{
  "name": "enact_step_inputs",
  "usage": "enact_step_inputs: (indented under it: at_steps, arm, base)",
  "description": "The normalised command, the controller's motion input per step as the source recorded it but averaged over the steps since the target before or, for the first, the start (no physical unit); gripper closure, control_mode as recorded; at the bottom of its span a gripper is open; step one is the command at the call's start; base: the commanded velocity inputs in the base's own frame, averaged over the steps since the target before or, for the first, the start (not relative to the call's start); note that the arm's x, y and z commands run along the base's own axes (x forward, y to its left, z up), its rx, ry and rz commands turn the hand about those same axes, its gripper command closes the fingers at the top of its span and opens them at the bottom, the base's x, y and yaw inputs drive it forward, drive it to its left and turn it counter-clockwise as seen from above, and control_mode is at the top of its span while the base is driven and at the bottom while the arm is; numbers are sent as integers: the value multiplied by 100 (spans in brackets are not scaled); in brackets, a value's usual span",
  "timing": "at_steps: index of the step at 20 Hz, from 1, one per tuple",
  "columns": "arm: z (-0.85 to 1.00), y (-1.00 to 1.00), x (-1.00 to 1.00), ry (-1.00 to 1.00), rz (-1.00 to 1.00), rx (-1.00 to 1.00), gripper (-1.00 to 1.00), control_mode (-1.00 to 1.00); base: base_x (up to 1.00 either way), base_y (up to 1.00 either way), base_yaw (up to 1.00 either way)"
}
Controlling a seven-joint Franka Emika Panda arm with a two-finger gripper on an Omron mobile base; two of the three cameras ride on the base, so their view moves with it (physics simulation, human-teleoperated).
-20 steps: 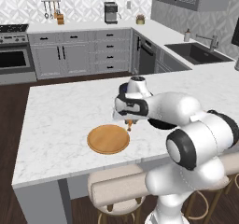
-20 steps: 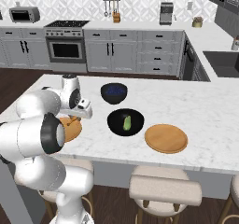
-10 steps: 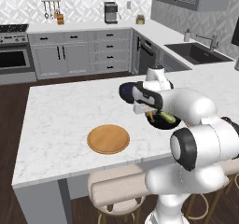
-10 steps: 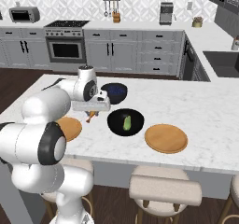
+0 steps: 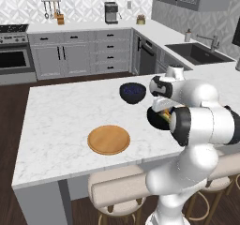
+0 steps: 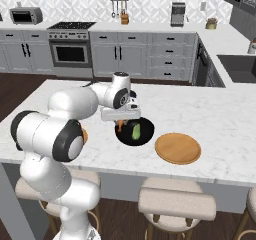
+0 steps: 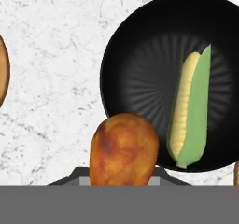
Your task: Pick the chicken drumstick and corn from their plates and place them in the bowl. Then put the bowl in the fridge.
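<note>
The gripper (image 6: 121, 120) holds the chicken drumstick (image 7: 123, 148) between narrowly set fingers, above the marble counter (image 5: 61, 121) at the black bowl's (image 7: 140, 69) 8 o'clock rim in the hand view. The corn (image 7: 190, 111) lies inside the bowl, near the middle. One empty plate (image 6: 177, 148) sits at the bowl's 4 o'clock in the right base view; the other plate (image 5: 108, 139) sits at 8 o'clock in the left base view.

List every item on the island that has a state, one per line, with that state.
claw: shut on the chicken drumstick, at the black bowl's rim
chicken drumstick: held, not yet in the bowl
corn: lying in the black bowl
black bowl: upright on the counter
plates: bare
blue bowl: upright
</note>
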Motion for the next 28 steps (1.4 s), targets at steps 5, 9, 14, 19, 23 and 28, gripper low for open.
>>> enact_step_inputs:
  at_steps: [5, 9, 14, 19, 23, 28]
  arm:
    - [-39, -3, 64, -6, 14, 0, 100, -100]
    - [-24, -18, 10, 3, 3, 0, 100, -100]
    - [-26, -4, 0, 5, 0, 0, 100, -100]
    - [-15, 0, 0, 0, 0, 0, -100, -100]
    - [0, 0, 0, 0, 0, 0, -100, -100]
    - [9, 0, 0, 0, 0, -2, -100, -100]
  base:
    - [0, 0, 0]
    - [0, 0, 0]
    - [0, 0, 0]
    - [0, 0, 0]
    - [0, 0, 0]
    - [0, 0, 0]
